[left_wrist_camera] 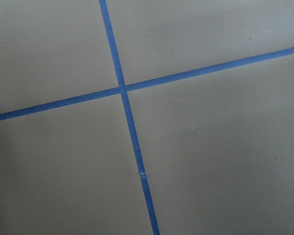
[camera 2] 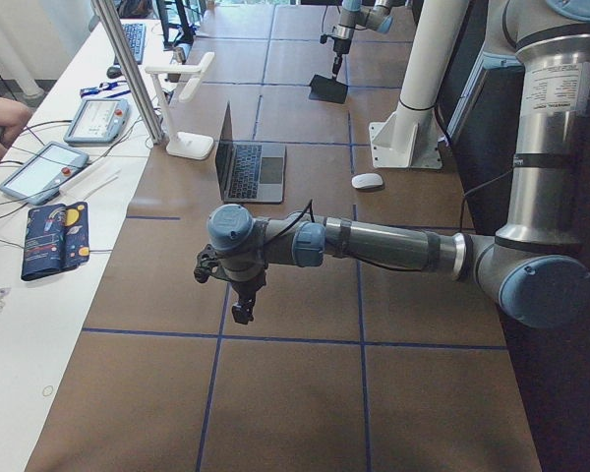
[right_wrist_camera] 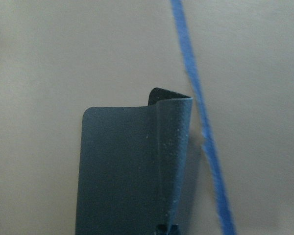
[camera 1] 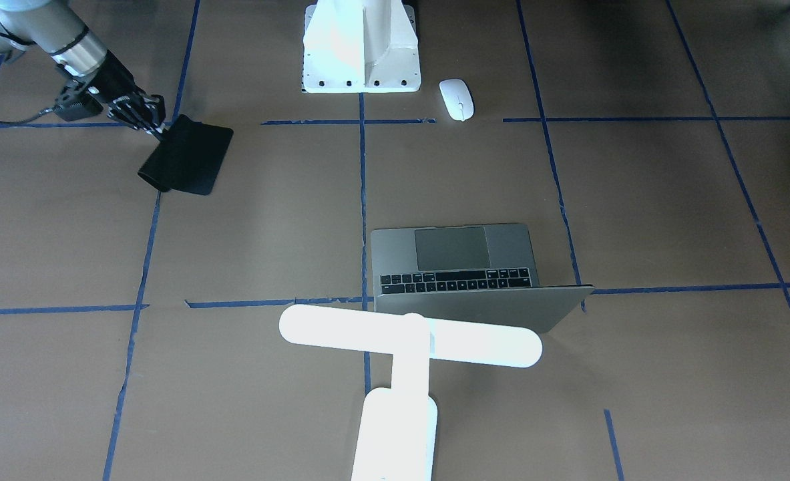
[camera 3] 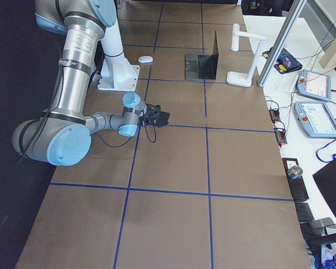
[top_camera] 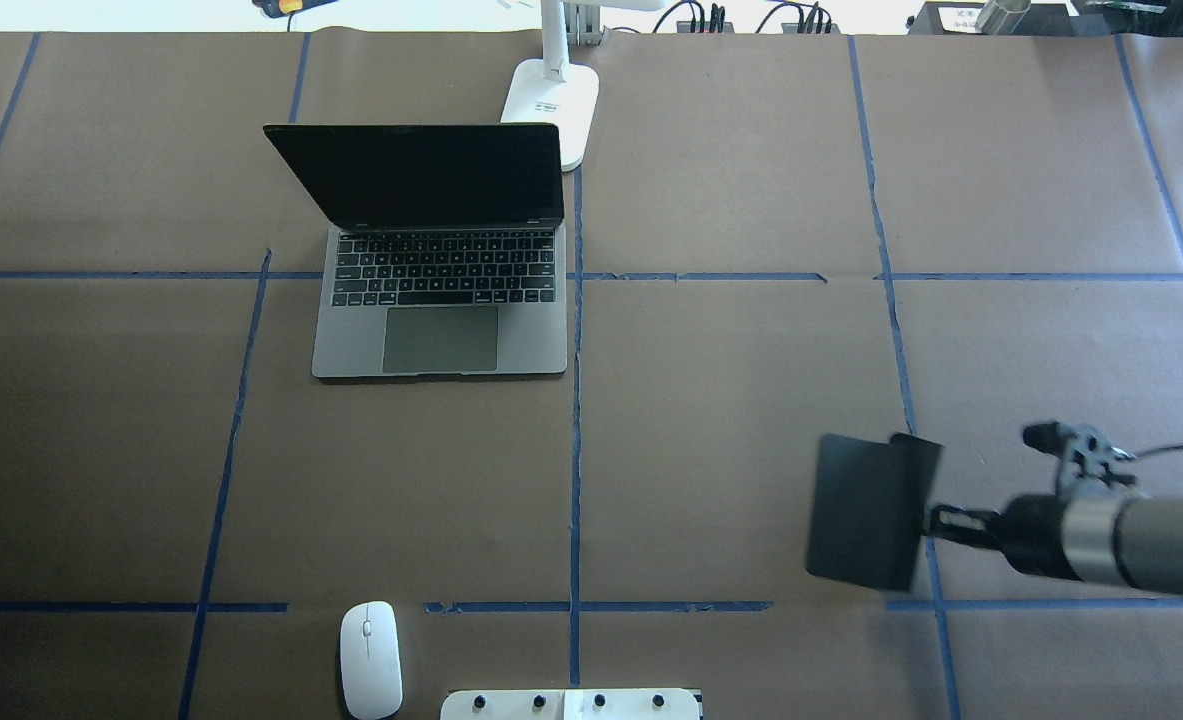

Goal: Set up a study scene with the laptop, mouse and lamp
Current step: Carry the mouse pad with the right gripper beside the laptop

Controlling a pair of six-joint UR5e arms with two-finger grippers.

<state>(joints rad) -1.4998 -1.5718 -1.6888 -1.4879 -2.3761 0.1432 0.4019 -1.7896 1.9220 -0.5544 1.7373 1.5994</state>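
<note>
- Right tool (top_camera: 939, 520): jaws closed on one short edge of a black pad (top_camera: 866, 510), over the table's (top_camera: 731, 420) right half, nearer the robot-side edge than the far one.
- Black pad: thin, limp, matte, with a fine-grained face. In the right wrist view one side is rolled over on itself. Its free end droops away from the tool, and whether it touches the table cannot be determined.
- Governing relation: the laptop (top_camera: 441, 300) lies to the left of the tool and toward the far edge, well apart from it. The bare patch just right of the laptop is the likely place for the pad, and the right arm is the nearer one to it.
- Laptop: slim grey metal, lid open, black keys, large trackpad facing the robot-side edge.
- Lamp (camera 1: 408, 337): glossy white, T-shaped, its oblong base just behind the laptop's right rear corner, at the far edge.
- Mouse (top_camera: 370, 658): smooth white oval with its long axis running from the near edge to the far one. It lies at the robot-side edge, just left of the white pedestal (camera 1: 361, 47).
- Left tool (camera 2: 241, 310): hangs above bare table toward the left end. Its opening cannot be determined, and nothing is seen in it.
</note>
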